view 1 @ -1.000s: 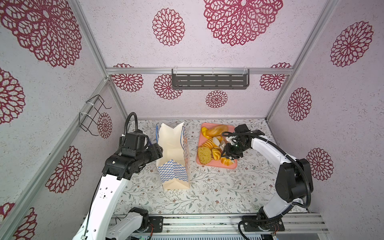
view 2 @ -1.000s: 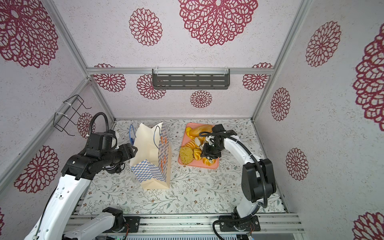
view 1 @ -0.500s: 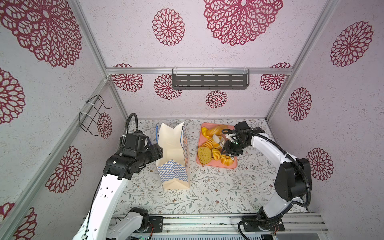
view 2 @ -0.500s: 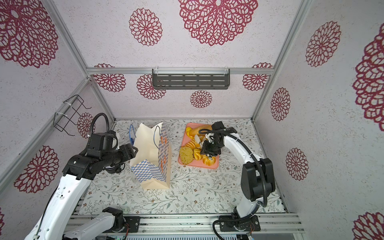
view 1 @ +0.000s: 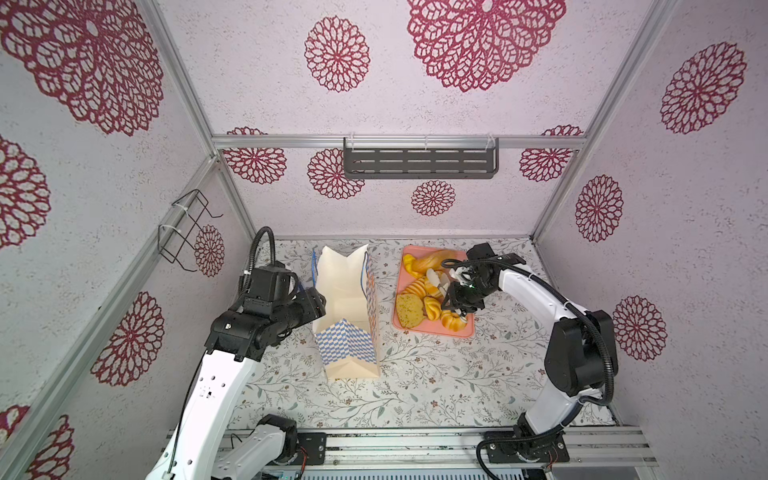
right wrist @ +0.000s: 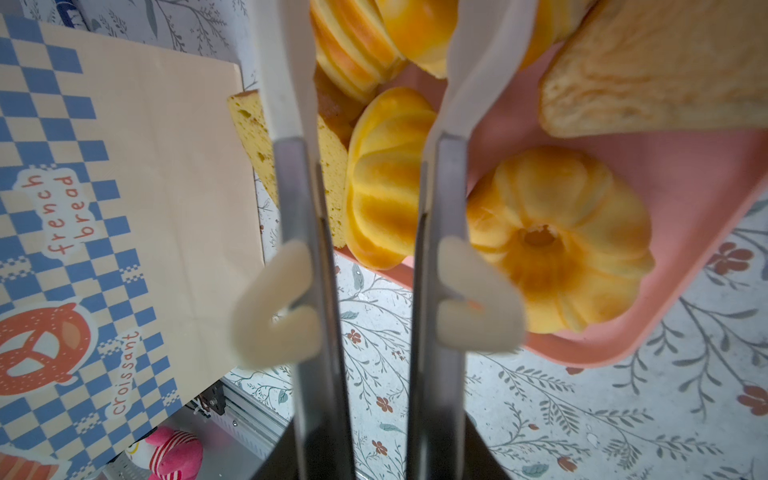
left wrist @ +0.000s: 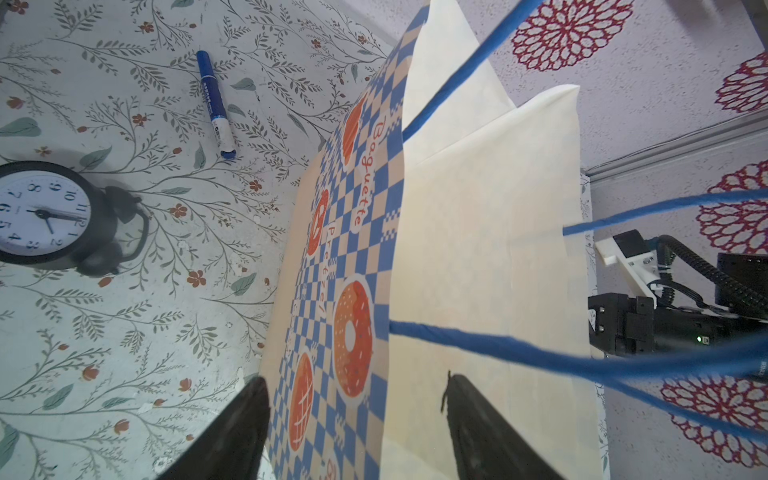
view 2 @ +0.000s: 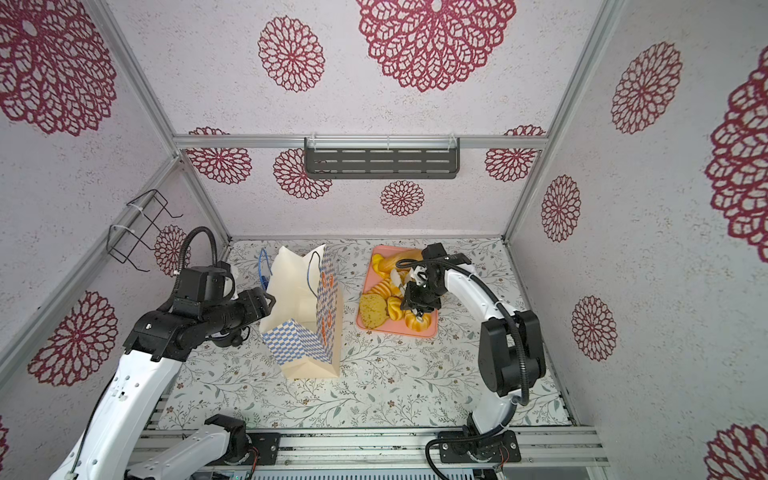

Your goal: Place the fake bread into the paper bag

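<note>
The paper bag point(view 1: 347, 345) point(view 2: 299, 336) stands open at the table's middle. My left gripper point(view 1: 318, 301) point(view 2: 266, 300) point(left wrist: 357, 419) is open and straddles the bag's left wall, one finger outside and one inside. The fake bread lies on a pink tray point(view 1: 465, 332) point(view 2: 430, 330): a long loaf point(view 1: 432, 259), a green-speckled slice point(view 1: 408, 309), a ridged roll point(right wrist: 386, 187) and a ring bun point(view 1: 453, 322) point(right wrist: 557, 237). My right gripper point(view 1: 459, 297) point(view 2: 419, 297) point(right wrist: 376, 457) hovers over the tray, shut on metal tongs point(right wrist: 303, 208) with white tips. The tips pass either side of a yellow roll and run out of the wrist view.
A black alarm clock point(left wrist: 37, 212) and a blue marker point(left wrist: 216, 104) lie on the floral table left of the bag. A grey shelf point(view 1: 419, 162) hangs on the back wall and a wire rack point(view 1: 183, 232) on the left wall.
My right gripper has shifted slightly over the tray with the tongs. The left arm and the bag have not moved.
</note>
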